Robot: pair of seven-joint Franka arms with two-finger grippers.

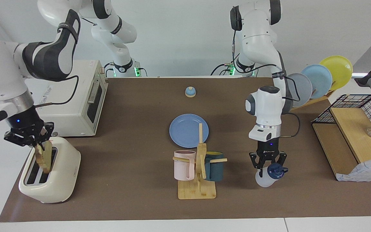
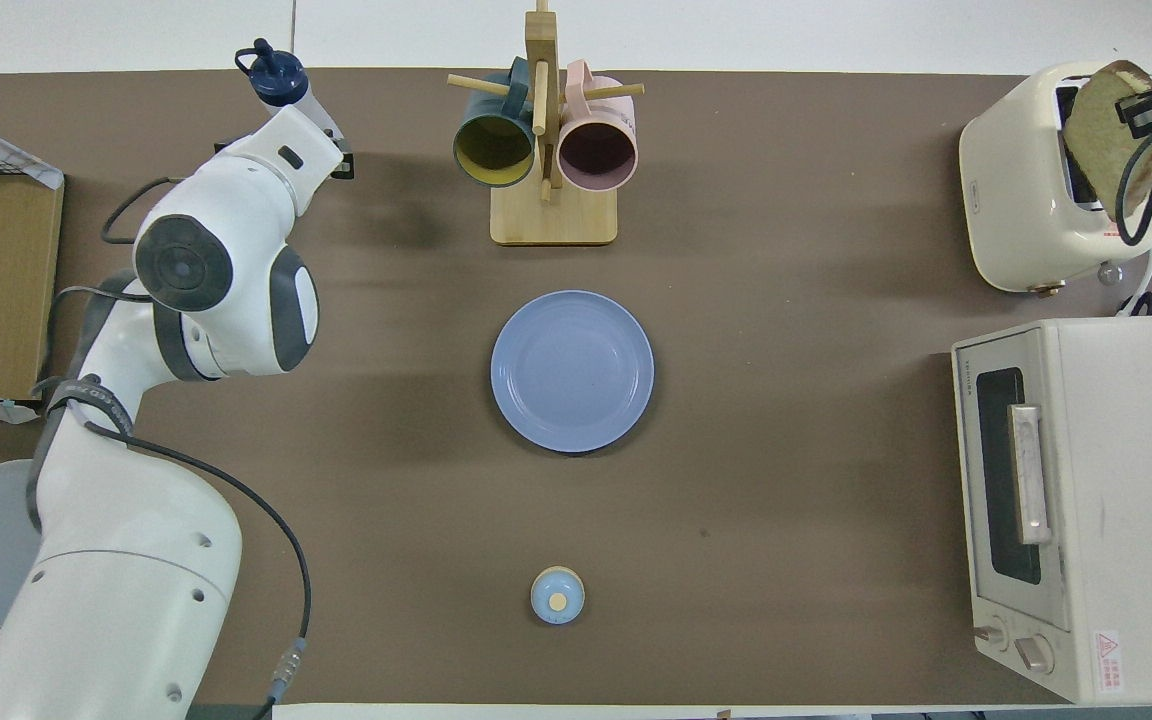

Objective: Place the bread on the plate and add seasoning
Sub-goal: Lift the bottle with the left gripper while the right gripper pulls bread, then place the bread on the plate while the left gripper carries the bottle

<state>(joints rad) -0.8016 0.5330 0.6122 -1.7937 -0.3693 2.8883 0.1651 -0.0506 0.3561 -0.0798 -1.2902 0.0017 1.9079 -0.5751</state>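
My right gripper (image 1: 38, 145) is shut on the top edge of the bread (image 1: 44, 158), a brown-crusted slice hanging tilted over the cream toaster (image 1: 56, 180) with its lower end at the slot. In the overhead view the bread (image 2: 1108, 135) leans over the toaster (image 2: 1026, 190). My left gripper (image 1: 267, 167) is shut on the seasoning (image 1: 267, 177), a white bottle with a navy cap (image 2: 271, 76), held tilted above the table beside the mug rack. The plate (image 1: 188, 130), medium blue and bare, lies mid-table (image 2: 572, 370).
A wooden mug rack (image 1: 197, 183) holds a pink mug (image 1: 184, 165) and a dark teal mug (image 1: 214, 166). A toaster oven (image 1: 76, 100) stands near the toaster. A small bell (image 1: 190, 92) sits near the robots. A dish rack with plates (image 1: 317, 79) and a wire-sided shelf (image 1: 353, 135) fill the left arm's end.
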